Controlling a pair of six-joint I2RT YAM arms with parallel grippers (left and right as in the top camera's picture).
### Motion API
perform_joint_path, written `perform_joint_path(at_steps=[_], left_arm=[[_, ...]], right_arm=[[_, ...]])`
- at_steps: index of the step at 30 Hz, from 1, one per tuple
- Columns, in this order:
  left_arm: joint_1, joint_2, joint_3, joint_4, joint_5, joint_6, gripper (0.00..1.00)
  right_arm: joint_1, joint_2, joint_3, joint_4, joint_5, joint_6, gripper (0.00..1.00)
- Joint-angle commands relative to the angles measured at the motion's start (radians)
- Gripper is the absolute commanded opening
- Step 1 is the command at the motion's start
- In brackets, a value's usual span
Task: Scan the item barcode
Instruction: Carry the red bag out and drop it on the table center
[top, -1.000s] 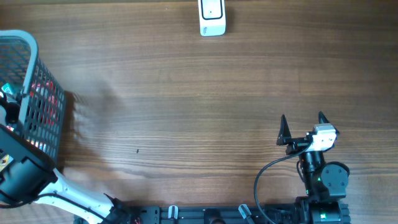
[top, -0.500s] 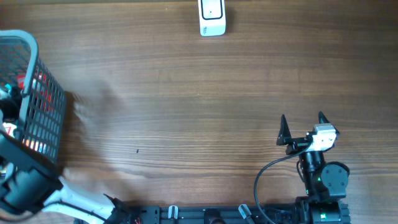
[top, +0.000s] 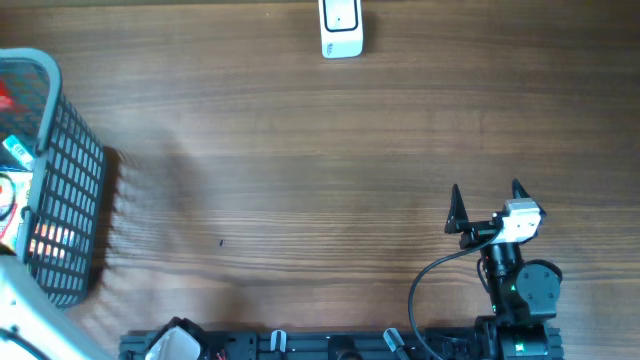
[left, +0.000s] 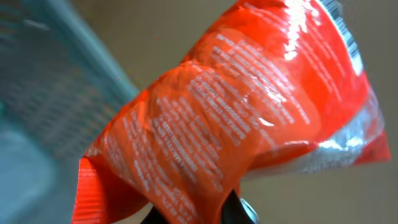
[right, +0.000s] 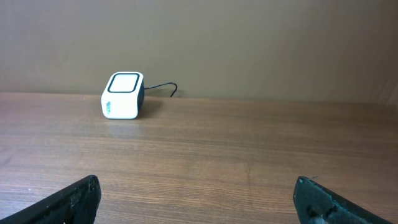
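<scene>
So: 1 red packet (left: 230, 106) tight in L gripper (left: 198, 214), R gripper (top: 486, 190) wide; 1 scanner (top: 341, 27), 1 basket (top: 70, 210).

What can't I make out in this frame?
Packet barcode: left wrist, print blurred, top edge cuts it off.
Left gripper: overhead, beyond the left edge; wrist view shows only fingertips.
Basket contents: overhead, mesh and left edge hide them.
Scanner: overhead, top edge crops it.
</scene>
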Motion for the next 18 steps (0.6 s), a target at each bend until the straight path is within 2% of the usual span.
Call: perform_joint_path(at_steps=[1, 4, 6, 9, 10, 13, 16, 17, 18], left_arm=[[-0.194, -0.043, 0.015, -0.077, 0.113, -0.011, 0.04], [-0.446, 0.014, -0.015, -0.197, 0.078, 0.067, 0.04], [-0.650, 0.099, -0.047, -0.265, -0.050, 0.081, 0.04], [-0.889, 0.265, -0.091, -0.282, -0.271, 0.080, 0.04], [-0.947, 0.328, -0.093, -0.282, -0.323, 0.080, 0.04], [-1.065, 0.502, -0.093, -0.274, -0.354, 0.080, 0.04], [-1.094, 0.603, -0.093, -0.274, -0.384, 0.080, 0.24], [-1.094, 0.619, -0.093, -0.274, -0.384, 0.080, 0.39], [-1.092, 0.621, -0.092, -0.274, -0.384, 0.080, 0.43]], right_arm=[[0.006, -0.005, -0.001, 0.003, -0.003, -0.010, 1.00], [0.006, -0.005, -0.001, 0.003, -0.003, -0.010, 1.00], [0.006, -0.005, -0.001, 0.003, -0.003, -0.010, 1.00], [0.006, -0.005, -0.001, 0.003, -0.003, -0.010, 1.00], [0.006, -0.005, -0.001, 0.003, -0.003, -0.010, 1.00], [0.006, -0.005, -0.001, 0.003, -0.003, -0.010, 1.00], [0.006, -0.005, -0.001, 0.003, -0.003, -0.010, 1.00], [0.006, -0.005, -0.001, 0.003, -0.003, -0.010, 1.00], [0.006, -0.005, -0.001, 0.003, -0.003, -0.010, 1.00]])
